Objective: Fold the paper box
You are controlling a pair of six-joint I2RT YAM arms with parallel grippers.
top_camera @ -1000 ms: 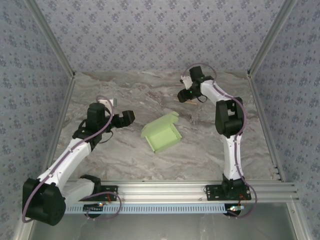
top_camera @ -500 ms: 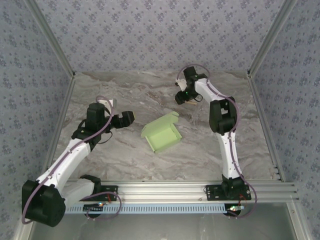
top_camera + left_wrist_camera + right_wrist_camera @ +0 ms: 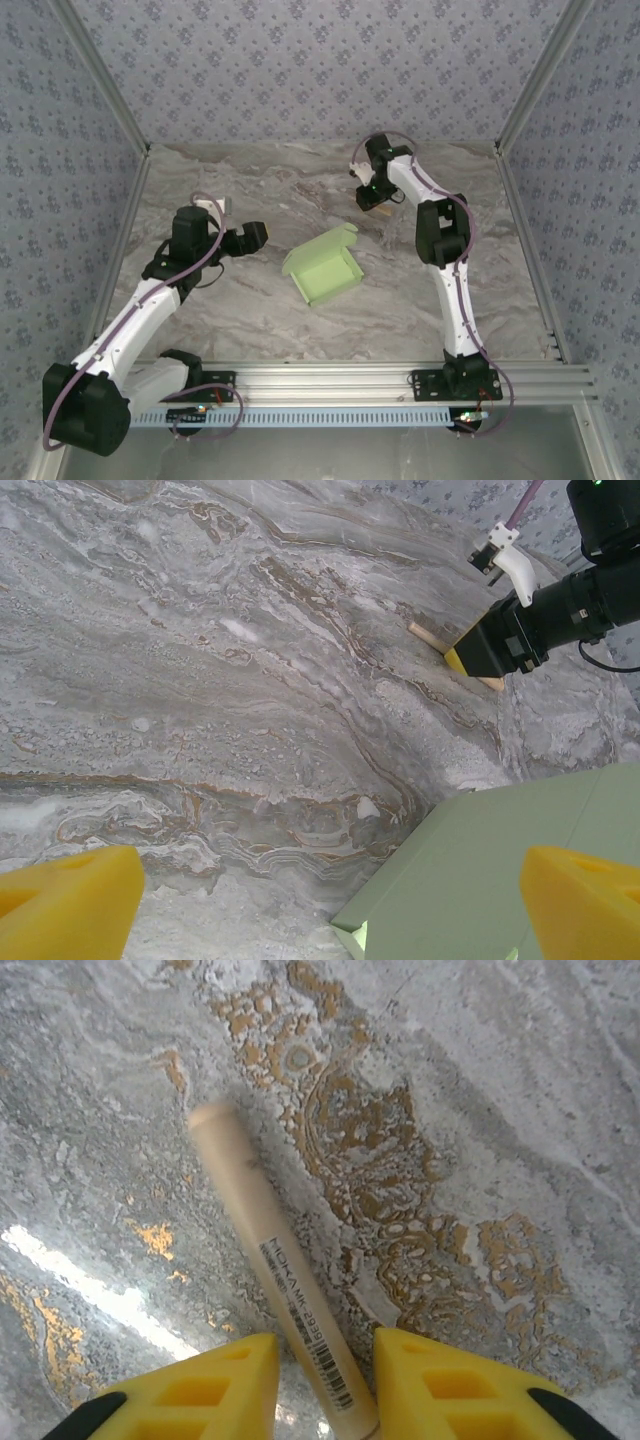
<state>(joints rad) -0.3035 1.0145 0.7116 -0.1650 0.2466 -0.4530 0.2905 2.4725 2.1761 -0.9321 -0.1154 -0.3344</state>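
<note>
Just left of the paper box [image 3: 325,268], a small pale-green box shape near the middle of the marble table [image 3: 250,310], the left gripper [image 3: 325,905] hangs with its 2 yellow pads spread wide, gripping nothing. A corner of the box's green card lies just ahead of them. Beyond the box, up and to its right, the right gripper [image 3: 325,1380] points down over a thin beige pen [image 3: 255,1220] lying flat. Its 2 pads stand close on either side of the pen. Whether they pinch it I cannot tell.
</note>
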